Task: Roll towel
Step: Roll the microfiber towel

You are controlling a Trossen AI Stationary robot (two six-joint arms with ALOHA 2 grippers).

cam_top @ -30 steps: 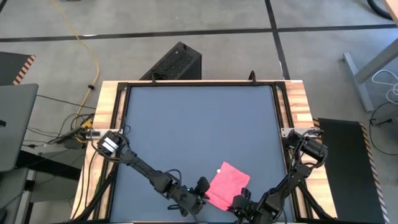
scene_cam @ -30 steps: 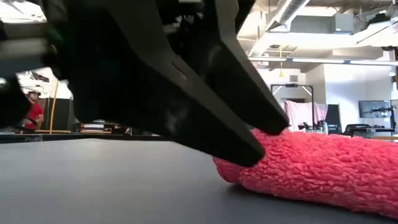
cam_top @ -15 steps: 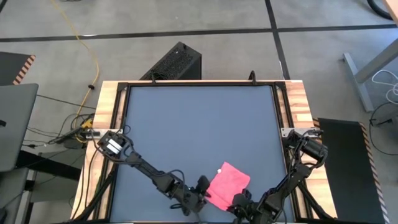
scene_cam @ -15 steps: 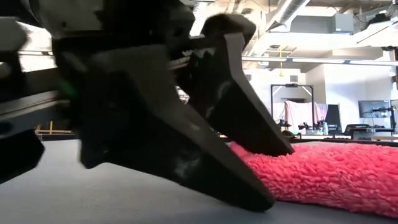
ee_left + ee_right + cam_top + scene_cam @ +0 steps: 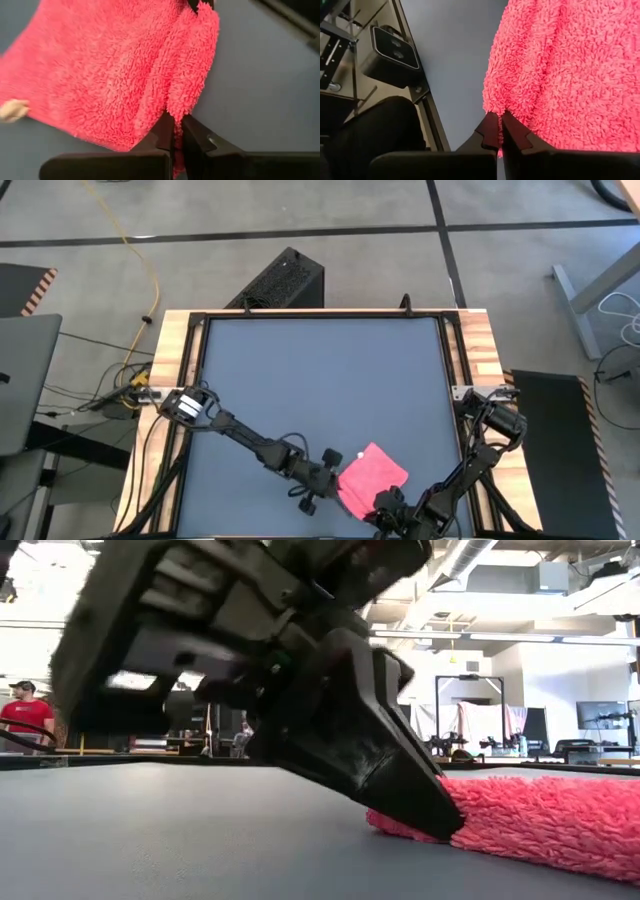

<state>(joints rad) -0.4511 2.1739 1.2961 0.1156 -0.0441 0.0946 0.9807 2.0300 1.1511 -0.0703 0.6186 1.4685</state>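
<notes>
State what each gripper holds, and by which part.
Both grip the towel: left gripper and right gripper each pinch its edge.

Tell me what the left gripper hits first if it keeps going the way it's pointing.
The towel itself: the left gripper is shut on its edge, with pink cloth spread directly ahead. Past that, probably the right gripper, pinching the towel's near edge, though depth is unclear.
</notes>
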